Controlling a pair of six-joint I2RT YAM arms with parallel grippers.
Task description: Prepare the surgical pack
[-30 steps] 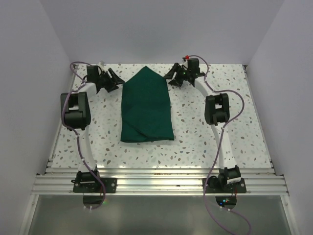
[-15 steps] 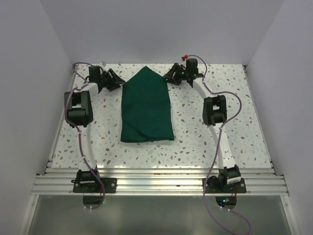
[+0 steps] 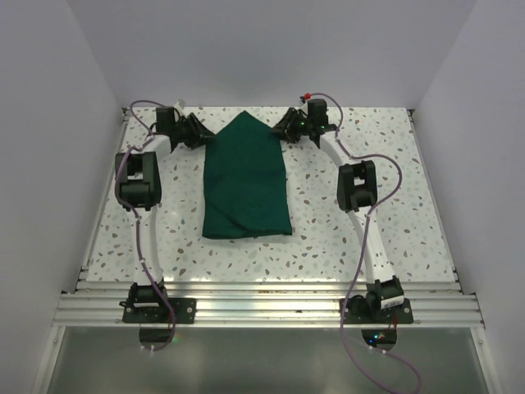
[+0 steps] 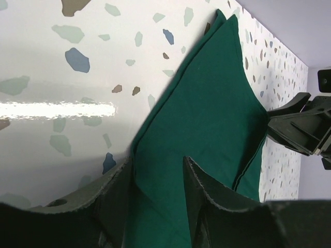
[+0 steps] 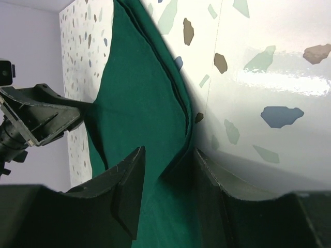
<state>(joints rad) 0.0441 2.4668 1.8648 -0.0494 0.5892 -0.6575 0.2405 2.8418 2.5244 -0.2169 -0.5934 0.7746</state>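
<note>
While the green pack (image 3: 246, 185) lies folded on the table (image 3: 410, 189), its pointed end away from the arms, the left gripper (image 4: 156, 164) straddles the pack's far left edge and the right gripper (image 5: 168, 152) its far right edge, both with jaws apart around cloth.

This is a robotics lab test cell. Plain pale walls (image 3: 246, 49) box in a speckled, terrazzo-pattern bench (image 3: 344, 238) on three sides. Slotted aluminium rails (image 3: 271, 300) run along its near edge, with the left arm (image 3: 138, 180) and right arm (image 3: 357, 185) bolted there, and loose purple cables (image 3: 353, 283) trailing beside them.
</note>
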